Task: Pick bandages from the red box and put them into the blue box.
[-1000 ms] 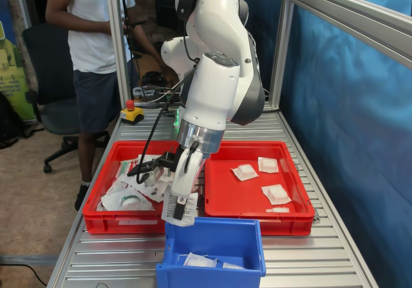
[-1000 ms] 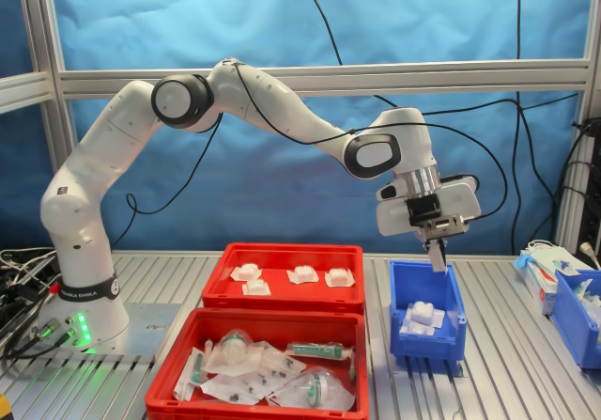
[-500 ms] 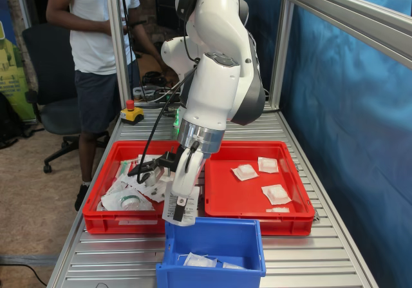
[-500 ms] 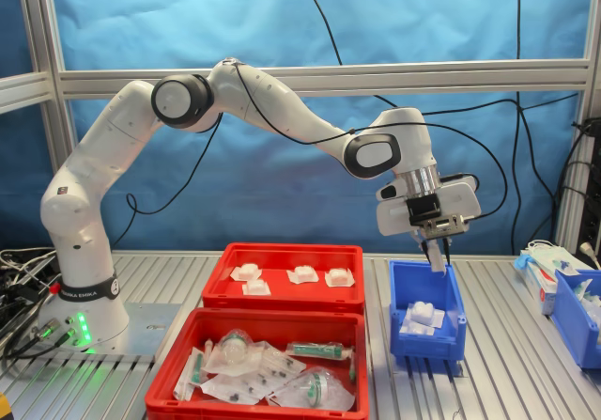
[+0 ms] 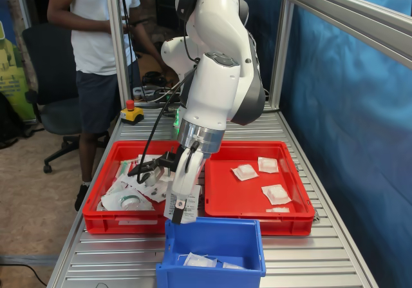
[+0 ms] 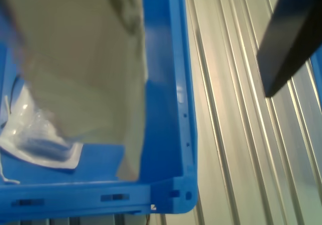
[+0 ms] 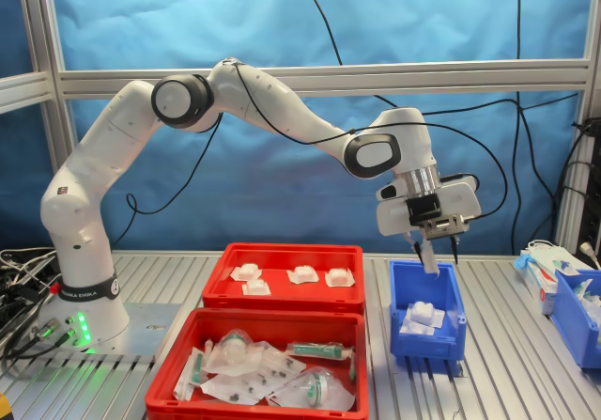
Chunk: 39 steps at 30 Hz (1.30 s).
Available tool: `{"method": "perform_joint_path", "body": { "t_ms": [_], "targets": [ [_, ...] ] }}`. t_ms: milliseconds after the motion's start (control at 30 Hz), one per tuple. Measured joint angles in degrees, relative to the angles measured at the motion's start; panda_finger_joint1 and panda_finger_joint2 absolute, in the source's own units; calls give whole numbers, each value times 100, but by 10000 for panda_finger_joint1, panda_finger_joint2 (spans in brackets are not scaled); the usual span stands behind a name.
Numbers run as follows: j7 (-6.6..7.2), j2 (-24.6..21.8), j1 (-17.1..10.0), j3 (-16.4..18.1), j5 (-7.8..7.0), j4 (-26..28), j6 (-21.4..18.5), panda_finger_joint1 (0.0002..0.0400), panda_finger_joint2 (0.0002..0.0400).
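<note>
My gripper [image 7: 438, 253] hangs over the blue box [image 5: 215, 223], its jaws apart. A white bandage packet [image 5: 182, 204] hangs against one finger just above the box's rim; it also shows in the second exterior view [image 7: 429, 256] and, blurred, in the wrist view [image 6: 85, 69]. The other black finger [image 6: 289, 39] stands clear of it. The blue box [image 7: 427, 347] [image 6: 166, 109] holds a few packets [image 5: 199, 260] [image 7: 420, 315]. The red box [image 5: 254, 218] [image 7: 282, 300] holds several square white bandages [image 5: 244, 171] [image 7: 303, 274].
A twin red crate [image 5: 122, 220] [image 7: 272, 315] with green-marked packages sits beside the red box. A person [image 5: 93, 43] stands past the table's far end by a red stop button [image 5: 131, 112]. Another blue bin [image 7: 575, 321] and a carton [image 7: 545, 270] stand at the second exterior view's right.
The jaws have opened: one finger now stands apart from the packet. The packet has shifted slightly and still hangs over the blue box.
</note>
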Motion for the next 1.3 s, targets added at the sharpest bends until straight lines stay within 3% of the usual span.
{"method": "perform_joint_path", "body": {
  "t_ms": [100, 133, 233, 267, 400, 433, 1300],
  "targets": [
    [0, 0, 0, 0, 0, 0, 0, 275, 275],
    [0, 0, 0, 0, 0, 0, 0, 325, 325],
    [0, 0, 0, 0, 0, 0, 0, 325, 325],
    [0, 0, 0, 0, 0, 0, 0, 375, 375],
    [0, 0, 0, 0, 0, 0, 0, 375, 375],
    [0, 0, 0, 0, 0, 0, 0, 395, 395],
    [0, 0, 0, 0, 0, 0, 0, 400, 400]
  ]
}}
